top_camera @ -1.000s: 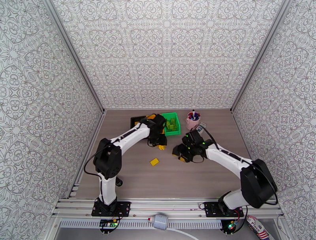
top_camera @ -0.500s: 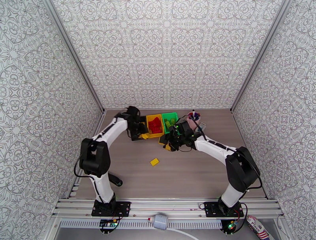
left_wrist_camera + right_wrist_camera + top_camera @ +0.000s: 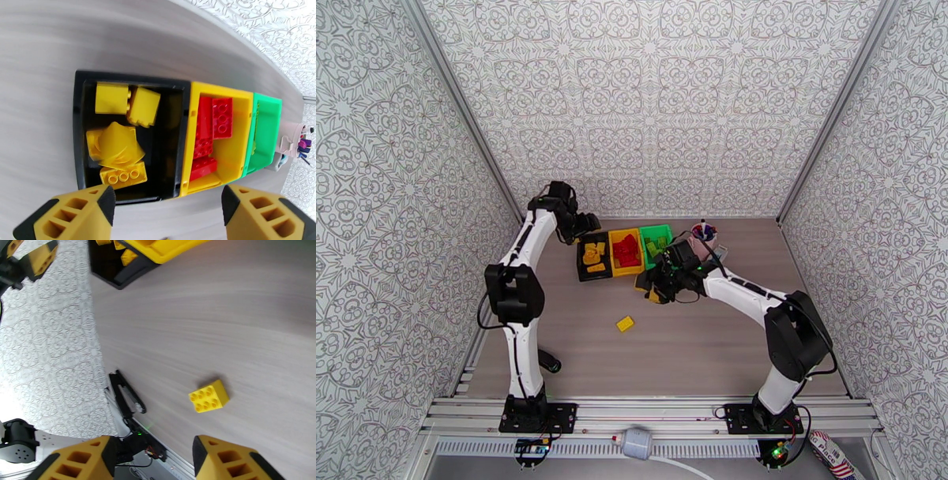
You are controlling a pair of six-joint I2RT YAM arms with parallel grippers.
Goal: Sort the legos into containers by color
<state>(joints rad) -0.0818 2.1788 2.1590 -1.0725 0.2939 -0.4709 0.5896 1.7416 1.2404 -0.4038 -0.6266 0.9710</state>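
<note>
Three containers stand side by side at the back of the table. The black bin (image 3: pixel 594 257) (image 3: pixel 81 130) holds several yellow legos (image 3: pixel 118 144). Red legos (image 3: pixel 211 130) lie in the yellow bin (image 3: pixel 626 251) (image 3: pixel 237 154). The green bin (image 3: pixel 657 240) (image 3: pixel 268 134) holds green ones. My left gripper (image 3: pixel 583 224) (image 3: pixel 168 205) hangs open above the black bin with nothing between its fingers. My right gripper (image 3: pixel 654 287) (image 3: pixel 154 457) is open just in front of the bins. One yellow lego (image 3: pixel 625 323) (image 3: pixel 208 396) lies alone on the table.
A pink cup (image 3: pixel 702 237) (image 3: pixel 291 138) with pens stands right of the green bin. Patterned walls close in the back and sides. A metal rail (image 3: pixel 648 410) runs along the near edge.
My left arm swung from in front of the yellow bin to the black bin and its gripper opened; another yellow lego now lies in that bin. My right arm moved left towards the bins.
</note>
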